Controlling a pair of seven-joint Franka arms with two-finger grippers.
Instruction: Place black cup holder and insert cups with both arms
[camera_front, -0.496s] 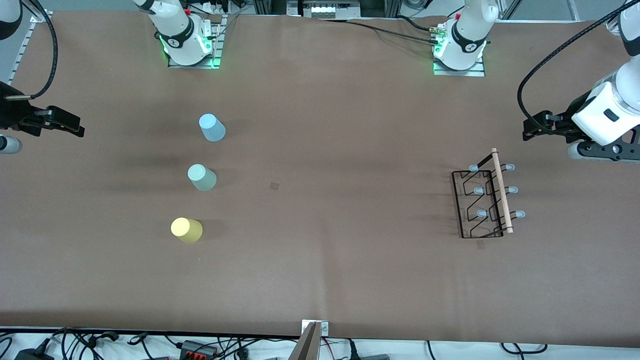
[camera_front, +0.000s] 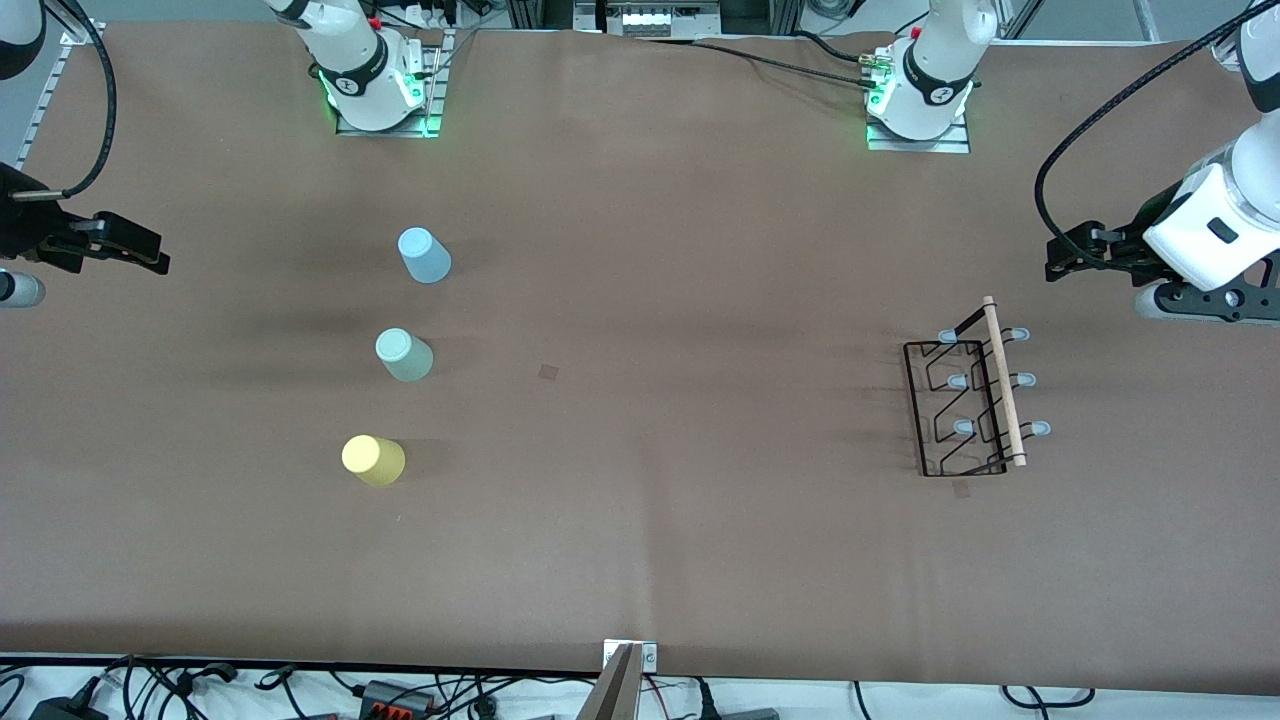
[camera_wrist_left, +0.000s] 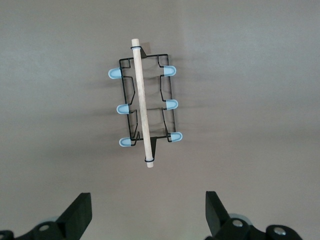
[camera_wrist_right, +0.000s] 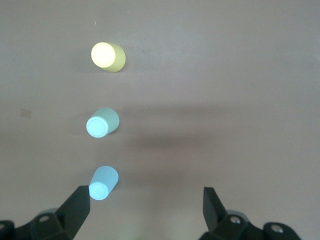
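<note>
Black cup holder (camera_front: 965, 408) on table (camera_front: 640, 560) toward left arm's end; thin wire frame, wooden rod handle (camera_front: 1002, 380), light-blue-tipped pegs, none carrying cup; three cups upside down in row toward right arm's end: blue cup (camera_front: 424, 255) farthest from front camera, grey-green cup (camera_front: 403, 354) between, yellow cup (camera_front: 373, 460) nearest; left gripper (camera_wrist_left: 147, 215) raised over table edge near holder, fingers spread, holding nothing; right gripper (camera_wrist_right: 145, 212) raised over own table end, fingers spread, holding nothing.
</note>
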